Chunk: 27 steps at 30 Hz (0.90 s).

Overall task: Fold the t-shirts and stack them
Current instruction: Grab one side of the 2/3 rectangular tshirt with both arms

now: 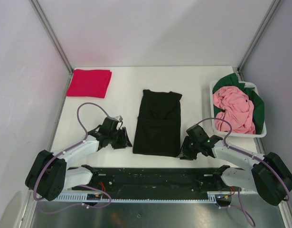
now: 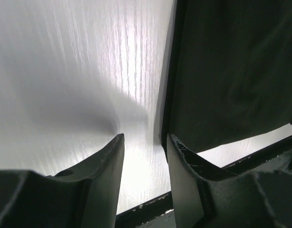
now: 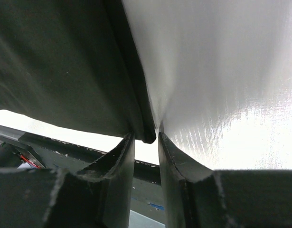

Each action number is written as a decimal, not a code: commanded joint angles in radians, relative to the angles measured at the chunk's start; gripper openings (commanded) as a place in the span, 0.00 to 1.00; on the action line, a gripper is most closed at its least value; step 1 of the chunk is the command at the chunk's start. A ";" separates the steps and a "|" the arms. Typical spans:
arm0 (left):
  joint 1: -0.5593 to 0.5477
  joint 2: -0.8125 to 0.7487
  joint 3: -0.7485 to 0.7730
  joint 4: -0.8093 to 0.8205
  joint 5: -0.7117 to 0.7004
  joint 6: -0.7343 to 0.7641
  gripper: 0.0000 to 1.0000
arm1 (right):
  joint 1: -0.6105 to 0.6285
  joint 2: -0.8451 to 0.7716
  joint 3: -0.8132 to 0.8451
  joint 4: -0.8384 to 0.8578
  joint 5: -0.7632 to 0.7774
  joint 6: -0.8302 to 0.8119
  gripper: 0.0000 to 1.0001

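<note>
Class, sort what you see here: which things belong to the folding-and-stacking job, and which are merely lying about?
Job: black t-shirt, red t-shirt, pink t-shirt, green t-shirt.
Lying about: white basket, table.

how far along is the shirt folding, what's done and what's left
Done: the red t-shirt lies folded at the far left. In hand: the black t-shirt is folded narrow in the middle, with the left claw and right claw open at its near corners, no grip visible yet. Left: finishing and stacking it, then the pink t-shirt and green t-shirt heaped in the white basket.
</note>
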 commanded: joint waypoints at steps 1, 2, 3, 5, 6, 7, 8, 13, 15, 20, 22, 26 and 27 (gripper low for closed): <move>-0.005 -0.042 -0.043 0.015 0.056 -0.008 0.45 | -0.002 -0.028 -0.023 0.016 0.021 0.033 0.29; -0.007 -0.049 -0.053 0.014 0.069 -0.010 0.45 | -0.003 -0.031 -0.025 0.012 0.025 0.034 0.26; -0.009 -0.054 -0.062 0.013 0.081 -0.011 0.45 | -0.004 -0.035 -0.026 0.010 0.029 0.034 0.24; -0.019 -0.067 -0.075 0.012 0.101 -0.020 0.45 | -0.005 -0.039 -0.026 0.004 0.037 0.034 0.20; -0.026 -0.073 -0.079 0.013 0.111 -0.026 0.45 | -0.005 -0.040 -0.026 0.003 0.039 0.034 0.18; -0.033 -0.076 -0.081 0.012 0.119 -0.032 0.45 | -0.005 -0.041 -0.027 0.002 0.040 0.035 0.17; -0.040 -0.079 -0.084 0.013 0.124 -0.038 0.45 | -0.005 -0.040 -0.027 0.003 0.041 0.035 0.15; -0.059 -0.076 -0.076 0.012 0.146 -0.063 0.44 | -0.001 -0.037 -0.027 0.001 0.047 0.035 0.13; -0.067 -0.080 -0.065 0.012 0.152 -0.071 0.43 | 0.001 -0.037 -0.027 0.001 0.050 0.035 0.12; -0.079 -0.055 -0.045 0.012 0.135 -0.073 0.43 | 0.003 -0.036 -0.027 0.004 0.055 0.035 0.12; -0.085 -0.027 -0.035 0.016 0.124 -0.068 0.43 | 0.005 -0.037 -0.027 0.004 0.057 0.033 0.12; -0.095 0.019 -0.015 0.038 0.110 -0.063 0.42 | 0.005 -0.038 -0.027 0.002 0.060 0.031 0.12; -0.098 0.029 -0.010 0.042 0.106 -0.062 0.42 | 0.005 -0.038 -0.026 0.000 0.060 0.030 0.12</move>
